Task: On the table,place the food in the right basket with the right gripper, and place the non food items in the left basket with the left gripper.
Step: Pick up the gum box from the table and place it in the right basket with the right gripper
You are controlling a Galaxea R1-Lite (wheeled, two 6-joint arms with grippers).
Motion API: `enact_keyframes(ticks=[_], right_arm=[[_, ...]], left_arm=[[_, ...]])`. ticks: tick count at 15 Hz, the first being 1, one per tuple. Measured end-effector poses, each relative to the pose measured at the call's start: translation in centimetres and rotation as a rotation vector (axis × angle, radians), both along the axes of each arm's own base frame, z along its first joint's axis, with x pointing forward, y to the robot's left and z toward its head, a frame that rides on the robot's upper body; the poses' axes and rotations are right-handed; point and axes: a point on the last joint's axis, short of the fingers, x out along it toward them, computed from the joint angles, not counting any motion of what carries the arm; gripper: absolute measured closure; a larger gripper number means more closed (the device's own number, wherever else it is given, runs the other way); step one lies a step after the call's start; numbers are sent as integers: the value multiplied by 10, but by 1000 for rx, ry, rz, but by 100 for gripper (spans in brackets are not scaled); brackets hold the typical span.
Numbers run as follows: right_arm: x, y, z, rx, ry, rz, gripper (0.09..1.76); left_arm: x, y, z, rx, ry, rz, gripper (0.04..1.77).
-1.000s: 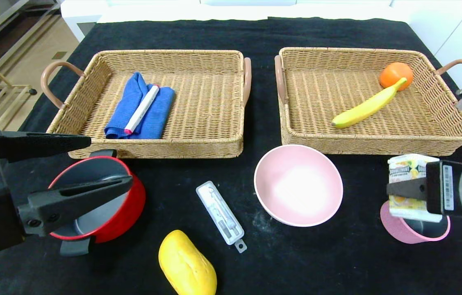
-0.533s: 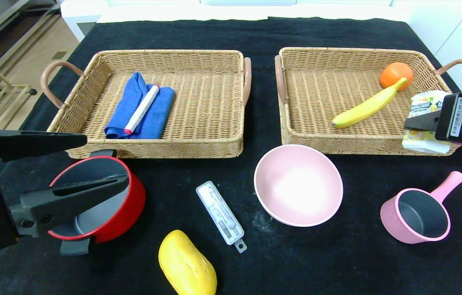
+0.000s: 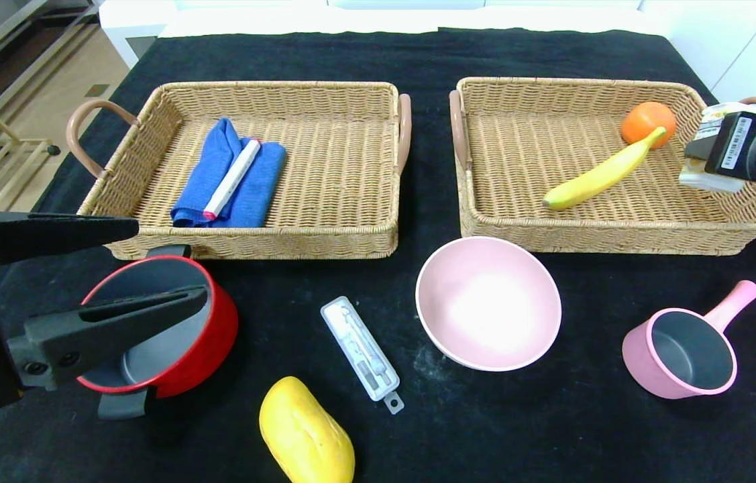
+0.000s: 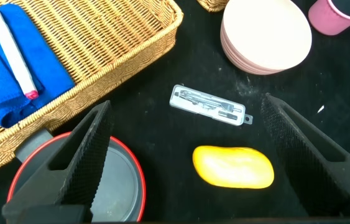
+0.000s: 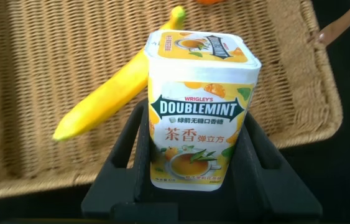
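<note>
While my left gripper hangs at the left edge, fingers spread wide over the glossy red pot, I count pot, clear case, plump mango, smooth bowl and saucepan still on the desk, the right gripper clamping the Doublemint box above the woven right basket at upper right.

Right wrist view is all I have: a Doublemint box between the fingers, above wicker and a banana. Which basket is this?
Observer: The right basket; the right gripper holds the Doublemint box over its outer end.
Operator: What else lies in the basket?
Observer: Beside the banana, an orange at its tip.
Operator: Where is the other arm?
Observer: The left gripper hangs open over the red pot, not touching it.
Operator: Is any food left on the table?
Observer: One yellow fruit, near the front edge.
</note>
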Motion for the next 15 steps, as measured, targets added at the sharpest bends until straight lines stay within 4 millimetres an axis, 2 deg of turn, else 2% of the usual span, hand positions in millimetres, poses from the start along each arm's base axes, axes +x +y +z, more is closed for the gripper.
enact_keyframes(ticks=[9, 13, 15], right_arm=[[41, -24, -1, -28, -14, -81, 104], [51, -29, -4, -25, -13, -85, 104], [52, -28, -5, -26, -11, -84, 86]], left_arm=[[-2, 1, 1, -3, -5, -1, 9], [-3, 1, 2, -7, -10, -3, 9], [-4, 1, 2, -7, -11, -4, 9]])
